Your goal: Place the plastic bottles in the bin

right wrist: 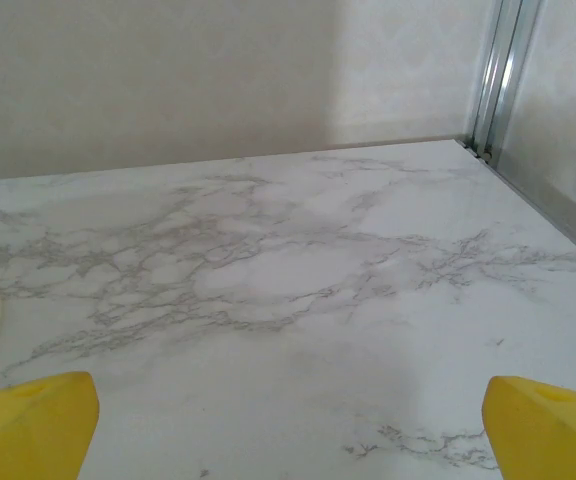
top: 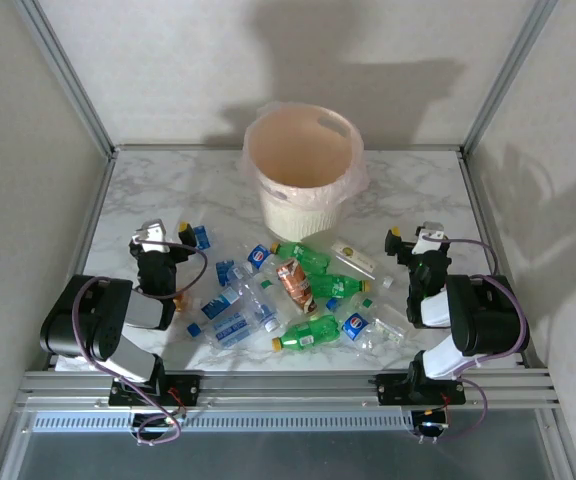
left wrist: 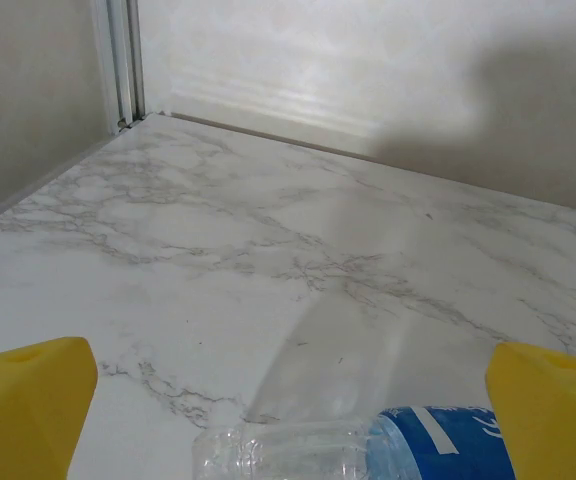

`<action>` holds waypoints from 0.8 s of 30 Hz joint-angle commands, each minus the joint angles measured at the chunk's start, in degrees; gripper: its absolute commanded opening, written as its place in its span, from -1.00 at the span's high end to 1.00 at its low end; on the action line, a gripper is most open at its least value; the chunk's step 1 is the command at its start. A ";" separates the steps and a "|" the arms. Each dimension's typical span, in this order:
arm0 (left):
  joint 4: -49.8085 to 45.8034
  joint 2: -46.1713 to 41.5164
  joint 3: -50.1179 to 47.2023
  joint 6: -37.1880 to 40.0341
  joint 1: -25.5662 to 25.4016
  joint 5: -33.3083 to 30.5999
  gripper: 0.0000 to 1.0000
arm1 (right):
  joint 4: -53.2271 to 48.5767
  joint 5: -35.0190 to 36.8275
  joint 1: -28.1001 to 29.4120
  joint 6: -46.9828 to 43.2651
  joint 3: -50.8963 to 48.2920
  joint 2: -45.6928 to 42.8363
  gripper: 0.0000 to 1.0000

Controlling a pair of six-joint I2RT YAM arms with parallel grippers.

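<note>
The cream-white bin [top: 303, 212] stood at the far middle of the marble worktop [top: 168, 190], a thin translucent bag liner [top: 353, 180] folded over its rim. Seen from above, its inside showed pale liner and wall. The plastic bottles [top: 313, 258] lay crushed in a loose scatter on the worktop in front of the bin, between the two arms. Among them were green bottles [top: 308, 333] with yellow caps, clear bottles [top: 230, 322] with blue labels, and one brown-orange labelled bottle [top: 293, 285]. The left hand [top: 166, 234] was spread wide, gripping nothing, with a blue-labelled bottle [left wrist: 438, 445] lying between its yellow fingers [left wrist: 28, 405]. The right hand [top: 411, 240] was likewise spread wide over bare marble.
</note>
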 commanded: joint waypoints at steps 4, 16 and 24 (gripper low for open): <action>0.06 0.13 0.97 0.47 0.38 1.47 -0.99 | 1.28 -0.67 -0.33 -0.68 0.62 0.02 -0.98; -0.09 0.12 1.03 0.43 0.58 1.85 -0.99 | 1.23 -0.69 -0.36 -0.68 0.64 0.00 -0.98; -0.16 0.14 1.03 0.43 0.57 1.84 -0.99 | 1.33 -0.68 -0.34 -0.68 0.64 0.00 -0.98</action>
